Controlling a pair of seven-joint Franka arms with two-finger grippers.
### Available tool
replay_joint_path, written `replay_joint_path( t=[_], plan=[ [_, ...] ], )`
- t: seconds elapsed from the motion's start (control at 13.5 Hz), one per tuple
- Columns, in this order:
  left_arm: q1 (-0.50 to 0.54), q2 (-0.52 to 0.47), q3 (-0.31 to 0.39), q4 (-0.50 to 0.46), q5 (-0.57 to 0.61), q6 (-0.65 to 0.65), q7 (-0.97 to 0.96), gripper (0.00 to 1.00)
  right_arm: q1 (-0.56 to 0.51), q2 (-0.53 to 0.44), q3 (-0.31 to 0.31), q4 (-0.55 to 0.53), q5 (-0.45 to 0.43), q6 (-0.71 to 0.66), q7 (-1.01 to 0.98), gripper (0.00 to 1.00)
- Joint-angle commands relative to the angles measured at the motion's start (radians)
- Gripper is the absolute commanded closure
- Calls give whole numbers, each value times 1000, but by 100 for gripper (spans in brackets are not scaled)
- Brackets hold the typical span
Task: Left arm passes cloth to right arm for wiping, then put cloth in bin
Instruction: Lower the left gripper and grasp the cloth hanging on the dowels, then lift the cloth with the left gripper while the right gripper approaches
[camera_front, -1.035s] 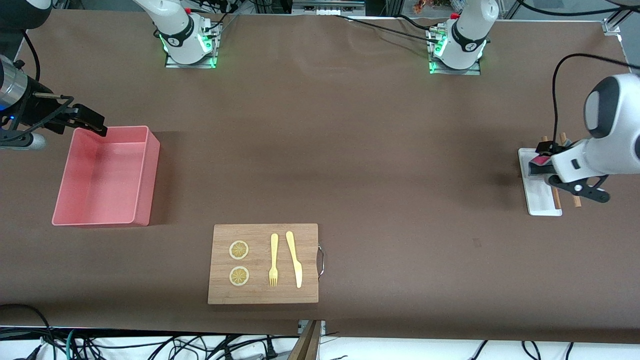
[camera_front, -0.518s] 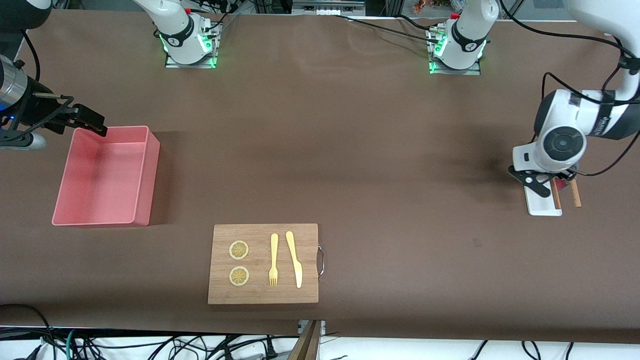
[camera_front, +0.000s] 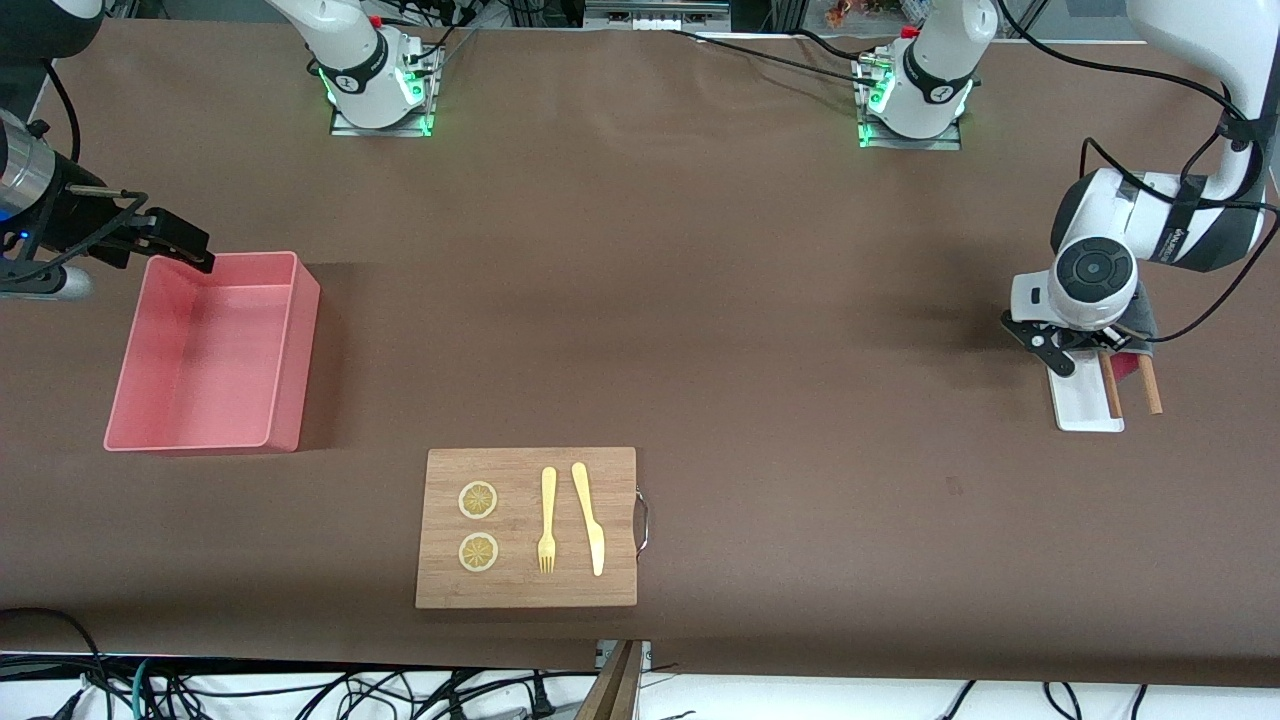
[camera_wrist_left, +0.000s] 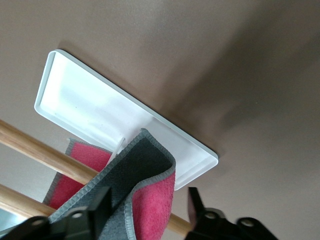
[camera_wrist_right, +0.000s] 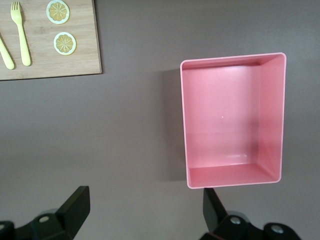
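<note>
Cloth (camera_wrist_left: 142, 172) draping over wooden rods, sitting between our left claw (camera_wrist_left: 145, 210) fingers, grip unclear; right claw (camera_wrist_right: 145, 212) hanging spread beside bin (camera_wrist_right: 232, 120).

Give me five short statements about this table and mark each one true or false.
1. The cloth lies in the bin. False: it is draped over two wooden rods beside the white tray, and the bin holds nothing.
2. The left tool straddles the cloth. True.
3. The right tool is shut on the cloth. False: it is open and holds nothing, up near the bin.
4. A fork and a knife lie on the cutting board. True.
5. Three lemon slices lie on the board. False: two slices.
</note>
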Motion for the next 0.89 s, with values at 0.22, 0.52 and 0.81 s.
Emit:
replay_joint_path(
  t=[0.22,0.52,0.81],
  plan=[
    [14,-37,-3,-19,26,-7,61,100,3,-8,1,2,13,-1,1,0],
    [8,-58,-8,48,10,-48,134,100,1,-12,23,2,9,-12,-3,0],
    [-1,-43,-55,322,-218,-325,137,100,1,3,38,2,12,2,-17,0]
  ],
)
